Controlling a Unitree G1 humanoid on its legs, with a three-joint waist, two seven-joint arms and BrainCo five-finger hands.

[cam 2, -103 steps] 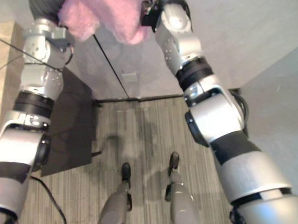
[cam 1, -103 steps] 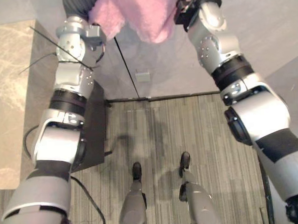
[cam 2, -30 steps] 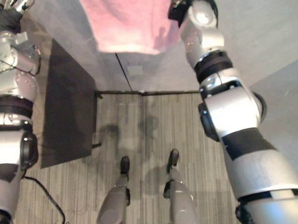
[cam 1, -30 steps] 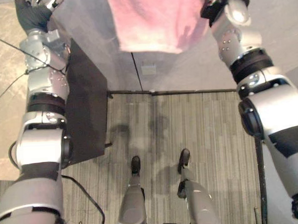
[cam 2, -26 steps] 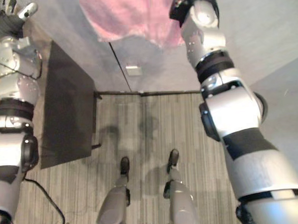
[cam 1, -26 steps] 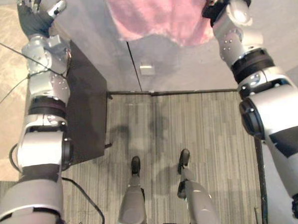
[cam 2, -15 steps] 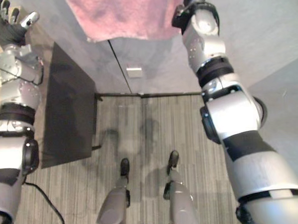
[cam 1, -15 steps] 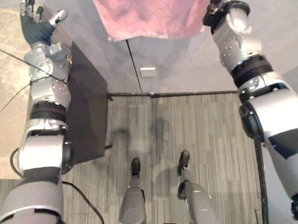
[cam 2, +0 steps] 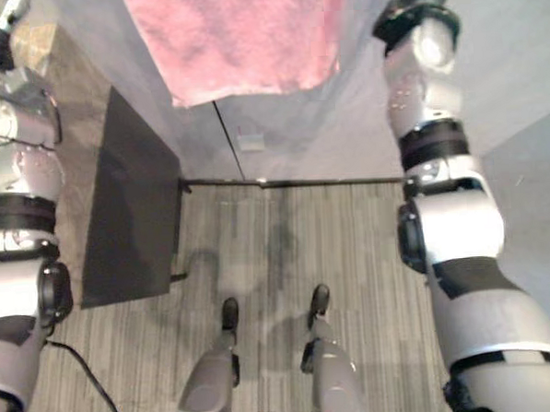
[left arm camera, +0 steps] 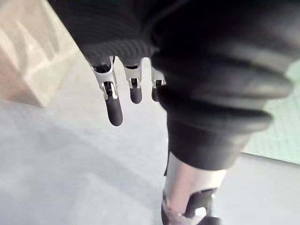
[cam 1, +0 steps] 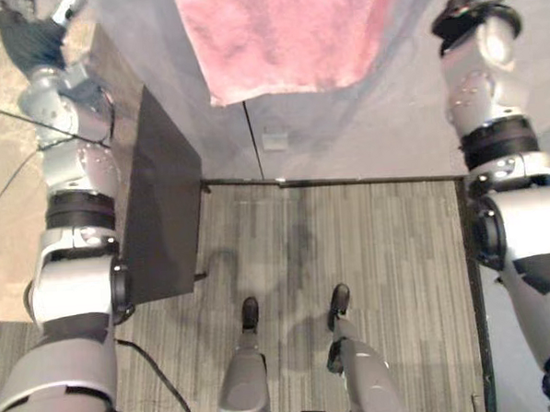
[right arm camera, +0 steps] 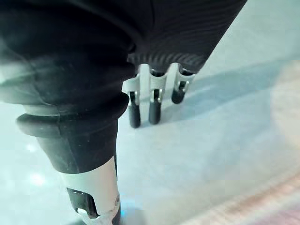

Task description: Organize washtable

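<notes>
A pink towel (cam 1: 284, 35) hangs spread flat over a grey surface at the top middle of the eye views. My left hand (cam 1: 28, 36) is raised far to the towel's left, above the marble top. In the left wrist view its fingers (left arm camera: 114, 111) are straight and hold nothing. My right arm reaches up just right of the towel. The right hand (right arm camera: 153, 108) shows straight, empty fingers over the grey surface, with a pink blur of the towel (right arm camera: 287, 105) off to one side. Neither hand touches the towel.
A beige marble top (cam 1: 2, 193) runs along the left, with a dark panel (cam 1: 160, 207) below its edge. A small white socket (cam 1: 274, 141) sits on the grey wall under the towel. Striped carpet (cam 1: 397, 255) lies below.
The towel, bunched between both hands earlier, now hangs spread and free. My right hand has let go of its corner and moved off to the right. My left arm has moved to the left.
</notes>
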